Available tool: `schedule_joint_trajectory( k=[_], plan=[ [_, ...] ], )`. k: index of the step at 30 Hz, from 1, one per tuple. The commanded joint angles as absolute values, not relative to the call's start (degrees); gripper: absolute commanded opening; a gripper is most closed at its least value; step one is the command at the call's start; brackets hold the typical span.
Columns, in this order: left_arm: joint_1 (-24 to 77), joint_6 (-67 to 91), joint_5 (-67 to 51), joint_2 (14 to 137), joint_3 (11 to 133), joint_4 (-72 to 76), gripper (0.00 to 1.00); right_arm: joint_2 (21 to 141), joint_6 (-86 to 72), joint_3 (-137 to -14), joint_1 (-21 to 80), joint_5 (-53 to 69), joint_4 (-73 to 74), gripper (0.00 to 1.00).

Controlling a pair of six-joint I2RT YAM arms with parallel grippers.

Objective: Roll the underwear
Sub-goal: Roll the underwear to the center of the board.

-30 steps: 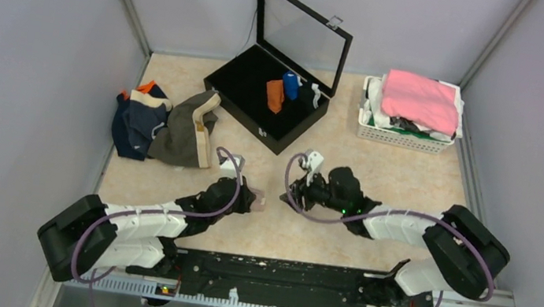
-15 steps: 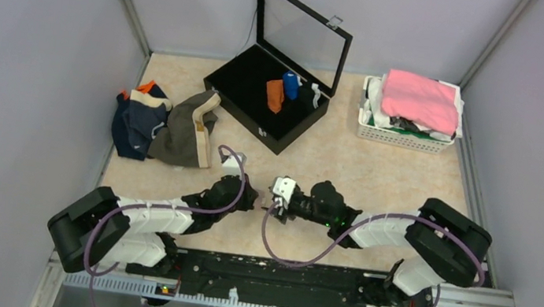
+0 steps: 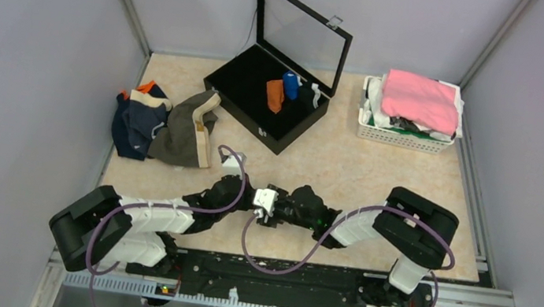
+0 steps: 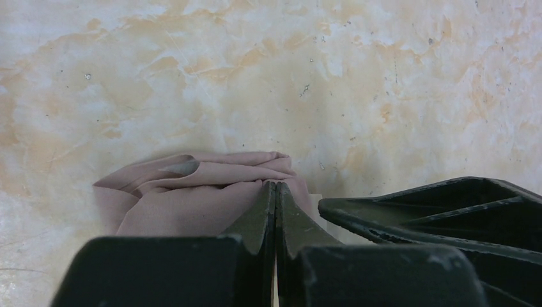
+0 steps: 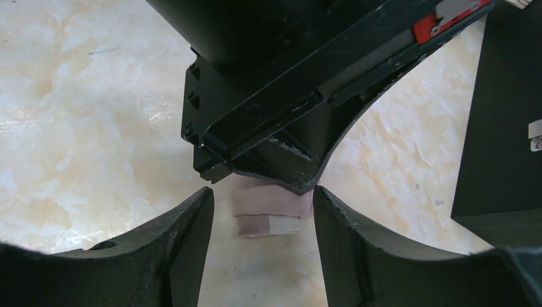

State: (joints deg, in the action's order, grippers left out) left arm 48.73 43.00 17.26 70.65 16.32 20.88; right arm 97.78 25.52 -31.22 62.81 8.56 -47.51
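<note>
A pale pink-beige underwear (image 4: 192, 192) lies bunched and folded on the marble tabletop. My left gripper (image 4: 275, 185) is shut, with its tips resting on the cloth's right edge. My right gripper (image 5: 262, 192) is open, and its jaws stand on either side of the cloth's folded end with a white tag (image 5: 268, 214), not touching it. In the top view the two grippers meet near the front middle, left (image 3: 243, 196) and right (image 3: 257, 209), and they hide the cloth. One right finger (image 4: 447, 204) shows in the left wrist view.
A pile of navy (image 3: 134, 123), olive-brown (image 3: 188, 131) and rust-orange (image 3: 146, 87) underwear lies at the left. An open black case (image 3: 247, 110) holds rolled orange (image 3: 275, 94) and blue (image 3: 290, 84) pieces. A white basket (image 3: 406, 138) at the right holds a bright pink cloth (image 3: 420, 99).
My right arm has swung left across the table until its gripper meets the left gripper at the cloth. The left gripper has hardly moved.
</note>
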Motion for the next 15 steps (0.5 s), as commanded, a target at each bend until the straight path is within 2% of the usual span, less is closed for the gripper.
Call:
schedule_joint_trajectory(
  k=[1, 9, 15],
  plan=[
    [48.69, 43.13, 15.27, 73.18, 14.47, 12.08, 0.0, 100.07, 26.45, -33.5, 63.67, 7.41, -50.87, 0.56],
    [48.6, 42.89, 15.1, 73.33, 14.5, 12.06, 0.0, 103.2, 25.88, -33.34, 64.31, 5.21, -52.12, 0.51],
    [48.6, 42.81, 15.07, 73.22, 14.5, 12.12, 0.0, 105.45, 25.41, -33.8, 64.28, 4.19, -53.27, 0.42]
  ],
)
